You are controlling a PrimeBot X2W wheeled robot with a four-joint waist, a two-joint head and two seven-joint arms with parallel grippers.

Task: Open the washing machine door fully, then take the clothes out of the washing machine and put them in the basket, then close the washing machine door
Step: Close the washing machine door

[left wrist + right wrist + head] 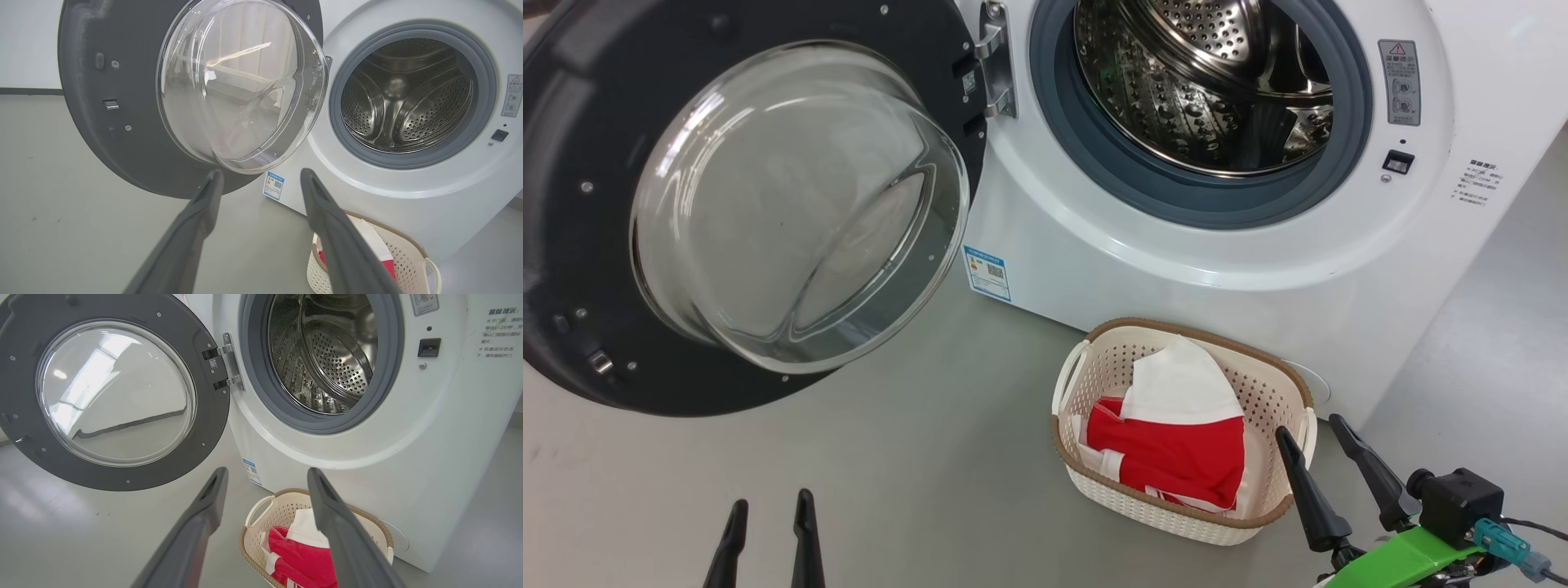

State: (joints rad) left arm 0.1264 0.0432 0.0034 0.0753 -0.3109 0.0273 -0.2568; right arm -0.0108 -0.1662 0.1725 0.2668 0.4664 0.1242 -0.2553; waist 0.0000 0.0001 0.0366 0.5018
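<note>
The left gripper (772, 502) hangs low at the near left. Its 2 dark fingers are spread wide with nothing between them, and only the grey floor (890, 482) lies beyond the tips. The right gripper (1309, 426) sits at the near right on a green mount (1405, 562), and it too is wide open and empty. Its 2 fingertips reach up by the right end of the basket (1192, 331); I cannot tell whether they touch the rim.

The basket stands on the floor just in front of the washing machine (1143, 269), roughly centred below its opening. The clothes (1176, 457) lie inside it, red fabric bunched at the near side with a white part rising toward the far rim.

Past the basket, the drum (1201, 90) gapes behind its grey rubber ring (1217, 214), bare perforated steel as far as I can see in. A small blue sticker (987, 273) is on the white front, low at the left.

The washing machine door (800, 204) is swung far out to the left on its hinge (996, 65). Its bulging glass bowl faces the room, and the black rim hangs above the floor, well apart from the left gripper.
</note>
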